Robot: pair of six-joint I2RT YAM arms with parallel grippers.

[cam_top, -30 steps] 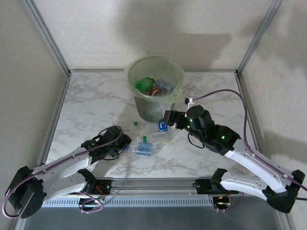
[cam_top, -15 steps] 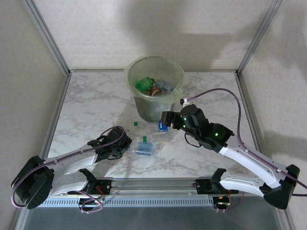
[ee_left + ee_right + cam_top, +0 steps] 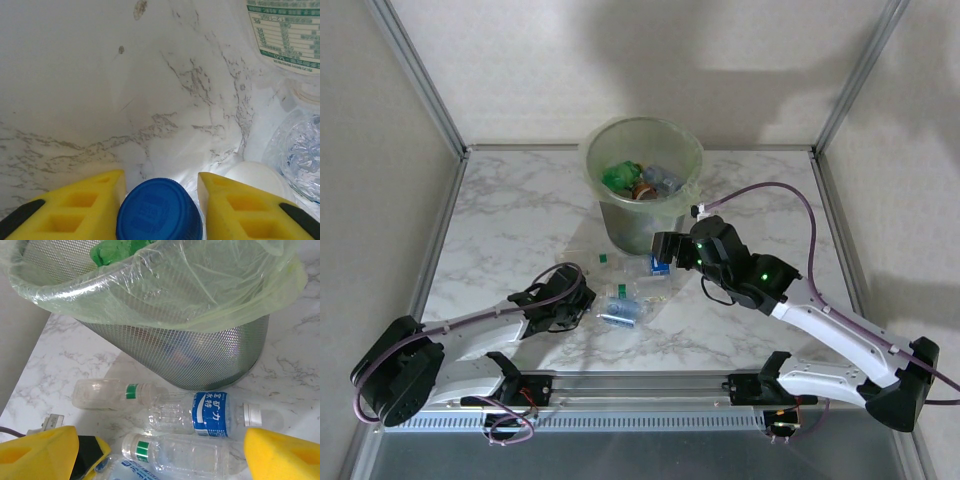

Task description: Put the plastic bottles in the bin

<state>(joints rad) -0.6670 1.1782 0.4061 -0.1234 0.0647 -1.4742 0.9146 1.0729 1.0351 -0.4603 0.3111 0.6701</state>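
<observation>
Work surface: a table top (image 3: 520, 210) of white marble pattern with grey veining, clean apart from a few small dark specks (image 3: 139, 7) seen in the left wrist view. Enclosure: plain off-white back wall (image 3: 650, 50), with matching left panel (image 3: 370, 180) and right panel (image 3: 910, 200). Slanting metal posts, left (image 3: 420, 75) and right (image 3: 860, 75), mark the rear corners. An aluminium rail (image 3: 640, 385) runs along the near edge. Lighting is soft and even, and broad diffuse shadows (image 3: 740, 100) lie on the back wall.

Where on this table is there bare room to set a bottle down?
The table is bare left of the bin, out to the left rail, and right of the bin beyond the purple cable. It is crowded in front of the bin, where the plastic bottles lie between the left gripper and right gripper.
</observation>
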